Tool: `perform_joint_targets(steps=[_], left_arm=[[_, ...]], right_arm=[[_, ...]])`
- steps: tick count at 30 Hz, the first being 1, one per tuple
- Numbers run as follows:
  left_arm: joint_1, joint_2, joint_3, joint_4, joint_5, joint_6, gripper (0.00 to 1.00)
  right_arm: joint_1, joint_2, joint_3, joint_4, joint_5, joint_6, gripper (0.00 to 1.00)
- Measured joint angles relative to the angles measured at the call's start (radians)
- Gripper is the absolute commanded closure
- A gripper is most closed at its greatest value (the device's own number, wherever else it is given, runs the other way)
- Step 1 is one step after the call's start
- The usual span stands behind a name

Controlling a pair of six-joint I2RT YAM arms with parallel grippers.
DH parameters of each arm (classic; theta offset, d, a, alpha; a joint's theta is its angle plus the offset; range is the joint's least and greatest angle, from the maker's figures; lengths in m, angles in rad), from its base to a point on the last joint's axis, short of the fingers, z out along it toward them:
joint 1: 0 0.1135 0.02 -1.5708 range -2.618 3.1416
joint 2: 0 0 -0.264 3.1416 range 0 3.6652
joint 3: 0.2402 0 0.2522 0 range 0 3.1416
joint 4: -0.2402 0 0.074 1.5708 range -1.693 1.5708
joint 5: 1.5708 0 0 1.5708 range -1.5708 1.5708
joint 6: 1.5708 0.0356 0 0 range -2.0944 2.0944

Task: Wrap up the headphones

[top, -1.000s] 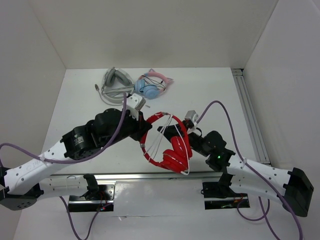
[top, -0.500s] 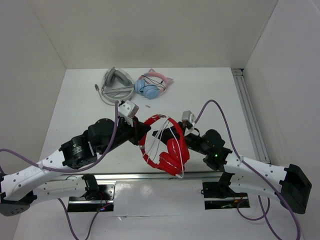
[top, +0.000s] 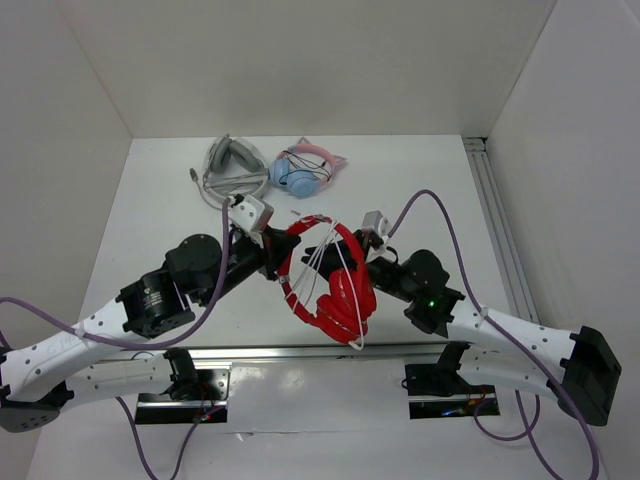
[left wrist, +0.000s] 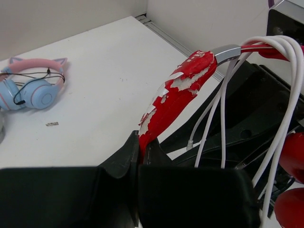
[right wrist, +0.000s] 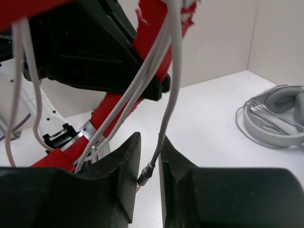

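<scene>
The red headphones [top: 345,300] hang above the table between my two arms, earcups toward the near side. My left gripper [top: 283,262] is shut on the peeling red headband [left wrist: 175,95], pinched between its jaws [left wrist: 141,147]. The white cable [top: 320,265] runs in several strands across the headband [left wrist: 285,95]. My right gripper [top: 335,258] is close beside the headband, and its jaws [right wrist: 149,156] are opening around the cable's end [right wrist: 171,95] just above the plug. The red band shows above them in the right wrist view [right wrist: 152,38].
Grey-white headphones [top: 232,165] and light-blue and pink cat-ear headphones [top: 305,170] lie at the table's far side; both also show in the wrist views [right wrist: 280,114] [left wrist: 33,85]. A small loose piece [top: 297,211] lies near them. A metal rail [top: 495,220] runs along the right edge.
The left gripper kept its hold, and the right gripper began to open. The left arm turned a little, the headphones shifted slightly left and away, and both grippers rose a little.
</scene>
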Motion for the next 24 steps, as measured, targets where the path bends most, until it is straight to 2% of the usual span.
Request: perform_joint_targets(steps=[2,8,11,12,14,15,19,24], left_arm=[[0.000,0.000,0.006,0.000,-0.004,0.021,1.00],[0.000,-0.003,0.007,0.002,-0.008,0.061,1.00],[0.001,-0.013,0.007,0.002,-0.008,0.079,1.00],[0.001,-0.017,0.007,0.002,-0.009,0.080,1.00],[0.000,-0.023,0.006,0.001,-0.015,0.083,1.00],[0.002,-0.026,0.006,0.000,-0.020,0.083,1.00],[0.004,-0.035,0.006,0.000,-0.026,0.084,1.00],[0.004,-0.035,0.006,-0.004,-0.023,0.083,1.00]], right_arm=[[-0.006,0.000,0.000,-0.008,0.011,-0.006,0.64],[-0.008,0.005,0.000,-0.008,0.048,-0.013,0.59],[-0.008,0.005,-0.001,-0.014,0.064,-0.021,0.51],[-0.008,0.005,-0.001,-0.018,0.066,-0.024,0.42],[-0.009,0.005,-0.001,-0.031,0.067,-0.032,0.34],[-0.009,0.005,-0.001,-0.034,0.066,-0.035,0.26],[-0.013,0.001,-0.001,-0.042,0.071,-0.040,0.08],[-0.014,-0.002,-0.001,-0.057,0.080,-0.040,0.04]])
